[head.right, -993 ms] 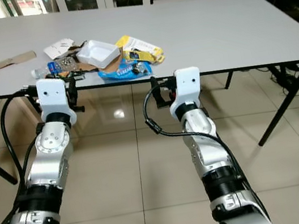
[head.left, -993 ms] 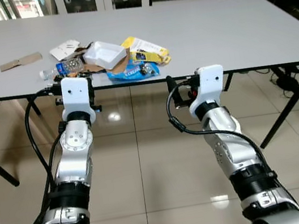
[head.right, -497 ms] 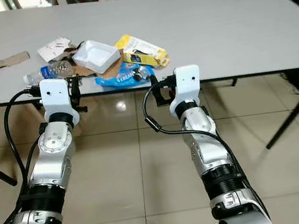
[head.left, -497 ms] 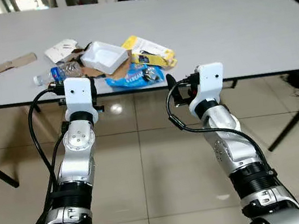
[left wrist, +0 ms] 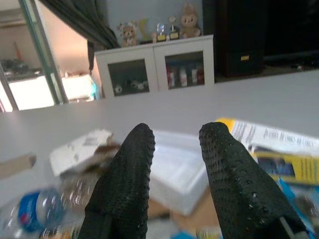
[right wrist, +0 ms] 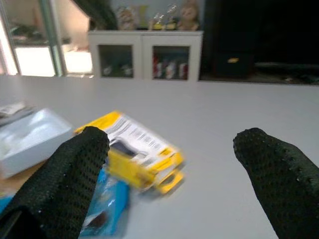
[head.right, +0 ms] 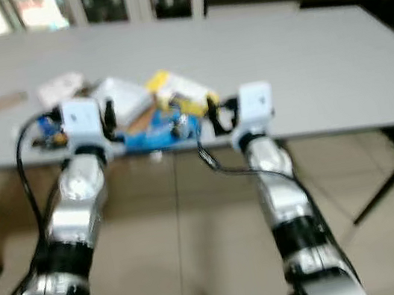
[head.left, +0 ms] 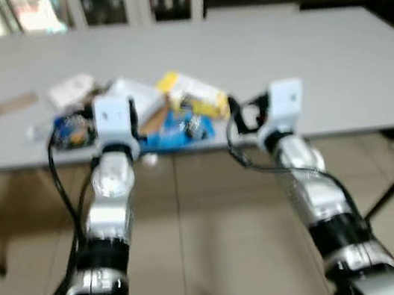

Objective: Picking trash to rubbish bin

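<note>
1. The trash lies in one loose heap near the front edge of the grey table point(head.left: 333, 56), toward the robot's left half of it. In the heap are a white tray point(left wrist: 177, 167), a yellow packet point(right wrist: 132, 149), a blue wrapper point(head.left: 179, 129), a clear bottle with a blue label point(left wrist: 37, 211) and some white paper point(left wrist: 82, 147).
2. A strip of cardboard point(head.left: 5, 108) lies apart from the heap, farther to the robot's left.
3. The left gripper point(left wrist: 174, 144) is raised at the table edge, its fingers a narrow gap apart and holding nothing. The white tray sits straight ahead between them, with the bottle off to one side and just beside the wrist.
4. The right gripper point(right wrist: 169, 149) is also up at the table edge, its fingers spread wide and empty. The yellow packet lies ahead of it and toward its left finger, its long axis running slantwise across the gripper's line of reach.
5. The blue wrapper lies at the very edge between the two arms, touching the yellow packet.
6. Judged from this, the left arm is nearer the tray and bottle, the right arm nearer the packet; either reach is forward over the edge.
7. The head views are blurred, so fine contacts within the heap cannot be told.
</note>
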You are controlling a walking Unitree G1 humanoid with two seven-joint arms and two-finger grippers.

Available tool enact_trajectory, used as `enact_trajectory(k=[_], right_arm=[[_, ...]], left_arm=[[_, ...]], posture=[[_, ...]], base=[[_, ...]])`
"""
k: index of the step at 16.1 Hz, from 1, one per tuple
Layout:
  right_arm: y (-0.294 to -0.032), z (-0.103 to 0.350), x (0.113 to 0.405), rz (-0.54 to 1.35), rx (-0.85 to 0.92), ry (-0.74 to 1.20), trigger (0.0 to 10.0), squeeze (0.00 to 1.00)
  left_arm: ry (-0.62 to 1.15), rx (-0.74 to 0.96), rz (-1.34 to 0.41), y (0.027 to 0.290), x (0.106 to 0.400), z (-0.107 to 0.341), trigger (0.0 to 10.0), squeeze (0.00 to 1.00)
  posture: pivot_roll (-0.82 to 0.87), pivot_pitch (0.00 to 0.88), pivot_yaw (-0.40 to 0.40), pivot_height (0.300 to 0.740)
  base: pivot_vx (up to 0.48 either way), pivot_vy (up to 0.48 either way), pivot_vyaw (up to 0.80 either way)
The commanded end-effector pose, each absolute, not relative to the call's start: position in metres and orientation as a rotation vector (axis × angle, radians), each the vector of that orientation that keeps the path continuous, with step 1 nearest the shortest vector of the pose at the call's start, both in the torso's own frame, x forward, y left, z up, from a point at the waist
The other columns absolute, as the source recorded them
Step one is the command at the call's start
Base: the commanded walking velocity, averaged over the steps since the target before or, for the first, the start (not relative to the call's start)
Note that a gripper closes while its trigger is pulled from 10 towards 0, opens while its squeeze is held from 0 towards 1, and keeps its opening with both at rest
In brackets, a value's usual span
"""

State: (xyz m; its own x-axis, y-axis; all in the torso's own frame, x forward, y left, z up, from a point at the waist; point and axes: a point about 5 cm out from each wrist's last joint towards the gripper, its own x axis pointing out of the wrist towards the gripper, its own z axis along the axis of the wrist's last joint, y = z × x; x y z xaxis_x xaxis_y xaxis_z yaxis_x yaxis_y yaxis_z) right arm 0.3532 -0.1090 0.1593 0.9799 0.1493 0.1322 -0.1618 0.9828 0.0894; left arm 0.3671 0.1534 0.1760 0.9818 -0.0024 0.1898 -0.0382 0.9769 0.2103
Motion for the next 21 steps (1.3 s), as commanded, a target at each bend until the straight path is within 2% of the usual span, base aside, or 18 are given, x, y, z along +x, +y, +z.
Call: enact_trajectory(k=[1,16,21], right_arm=[[-0.099,0.1642,0.3537,0.182,0.118,-0.134,10.0,0.0],[-0.097,0.1629,0.3534,0.193,0.121,-0.13,10.0,0.0],[-0.0968,0.1631,0.3536,0.194,0.121,-0.128,10.0,0.0]], left_arm=[[-0.205,0.22,0.037,0.1625,0.3671,0.1813,10.0,0.0],[-0.206,0.221,0.022,0.16,0.3666,0.1817,10.0,0.0],[-0.21,0.209,-0.024,0.1565,0.3652,0.1817,10.0,0.0]], posture=[[-0.01,0.052,-0.057,0.74],[-0.01,0.053,-0.056,0.74],[-0.01,0.056,-0.057,0.74]], base=[[0.465,0.0,0.0],[0.372,0.0,0.0],[0.0,0.0,0.0]])
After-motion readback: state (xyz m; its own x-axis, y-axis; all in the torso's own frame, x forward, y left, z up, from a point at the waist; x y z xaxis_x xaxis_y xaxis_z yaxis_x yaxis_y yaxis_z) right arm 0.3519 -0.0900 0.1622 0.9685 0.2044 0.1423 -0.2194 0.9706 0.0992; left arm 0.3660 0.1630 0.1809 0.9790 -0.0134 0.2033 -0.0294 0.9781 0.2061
